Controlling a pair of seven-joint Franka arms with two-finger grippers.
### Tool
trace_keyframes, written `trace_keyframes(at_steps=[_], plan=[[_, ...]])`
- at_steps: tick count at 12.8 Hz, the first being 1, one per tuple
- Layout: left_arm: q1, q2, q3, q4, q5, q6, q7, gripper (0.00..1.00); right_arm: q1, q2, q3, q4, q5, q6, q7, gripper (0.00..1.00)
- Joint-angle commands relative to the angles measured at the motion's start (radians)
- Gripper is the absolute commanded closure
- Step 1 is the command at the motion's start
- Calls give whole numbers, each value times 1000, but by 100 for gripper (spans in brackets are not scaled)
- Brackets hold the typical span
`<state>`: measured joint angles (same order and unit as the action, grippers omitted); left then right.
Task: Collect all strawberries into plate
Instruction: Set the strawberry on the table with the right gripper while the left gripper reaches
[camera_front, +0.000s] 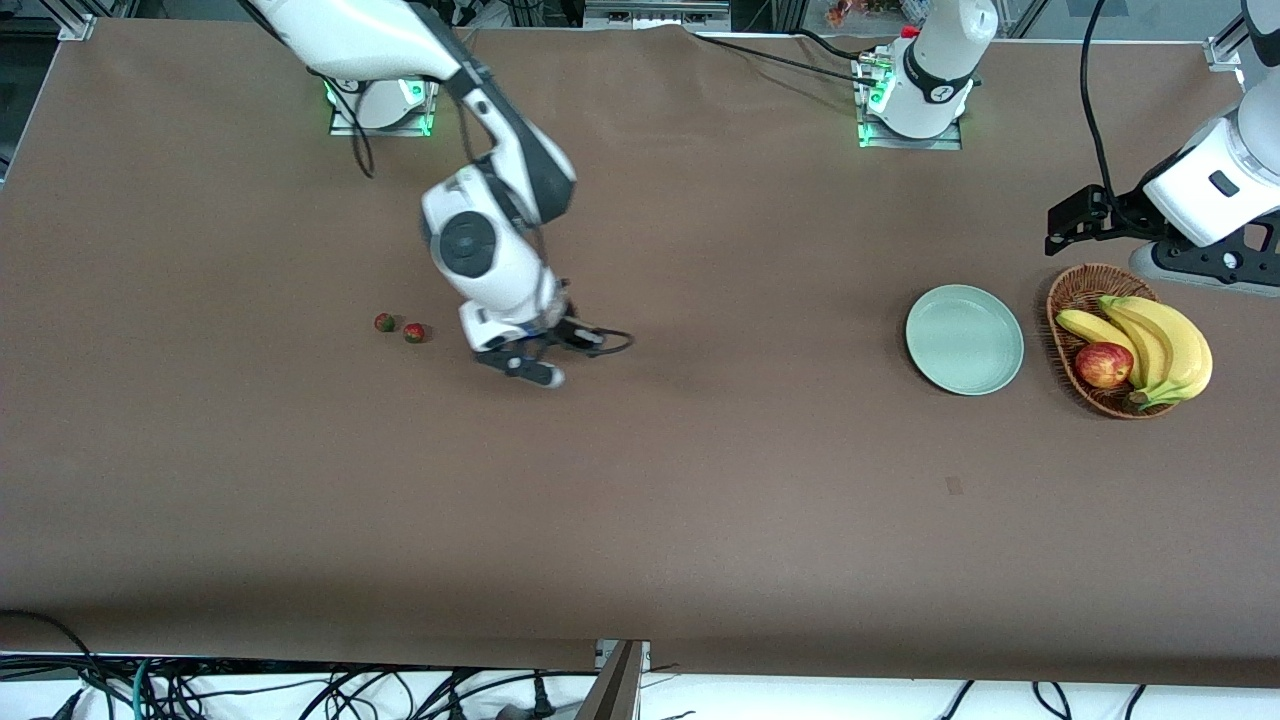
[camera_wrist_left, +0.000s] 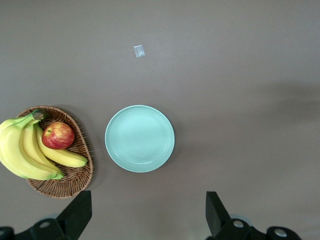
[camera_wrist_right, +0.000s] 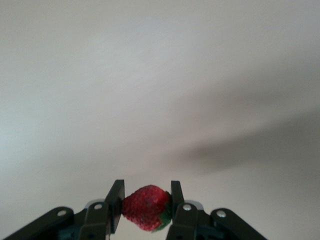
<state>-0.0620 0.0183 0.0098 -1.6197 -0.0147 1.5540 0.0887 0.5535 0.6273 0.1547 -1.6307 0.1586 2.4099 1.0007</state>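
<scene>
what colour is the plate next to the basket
Pale mint green, plain; the plate shows best in the left wrist view.

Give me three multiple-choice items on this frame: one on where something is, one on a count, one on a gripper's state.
1. Where is the apple?
A. on the plate
B. in the basket with the bananas
C. on the bare table

2. How many strawberries lie on the table?
A. none
B. two
C. four

3. What is the right gripper doing?
A. closed on a strawberry
B. open and empty
C. gripping a banana

Answers:
1 B: the apple sits in the basket beside the bananas; the plate is bare.
2 B: two strawberries lie side by side.
3 A: the right gripper pinches a strawberry between its fingers.
</scene>
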Motion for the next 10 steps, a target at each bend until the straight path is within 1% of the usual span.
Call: trace_keyframes(at_steps=[1, 2, 4, 5, 6, 7, 8, 10], plan=[[-1, -1, 1, 9, -11, 3, 11, 0, 129, 187, -9, 237, 9, 90, 230, 78], [-1, 0, 1, 9, -11, 3, 11, 0, 179, 237, -11, 270, 4, 191, 318, 77], [-1, 0, 1, 11, -13, 3, 11, 0, 255, 284, -15, 275, 1, 349, 416, 74], [-1, -1, 1, 11, -13, 3, 11, 0, 296, 310, -17, 278, 2, 433, 470, 70], [-1, 0, 1, 20, -13, 3, 11, 0, 337, 345, -23, 278, -1, 550, 528, 63], [-1, 0, 1, 21, -13, 3, 11, 0, 377, 373, -41, 276, 4, 645, 559, 63], [-4, -4, -2, 21, -13, -3, -3, 0, 413, 396, -64, 276, 7, 705, 581, 60], [-1, -1, -7, 21, -13, -3, 9, 0, 431, 399, -86, 275, 7, 723, 602, 22]])
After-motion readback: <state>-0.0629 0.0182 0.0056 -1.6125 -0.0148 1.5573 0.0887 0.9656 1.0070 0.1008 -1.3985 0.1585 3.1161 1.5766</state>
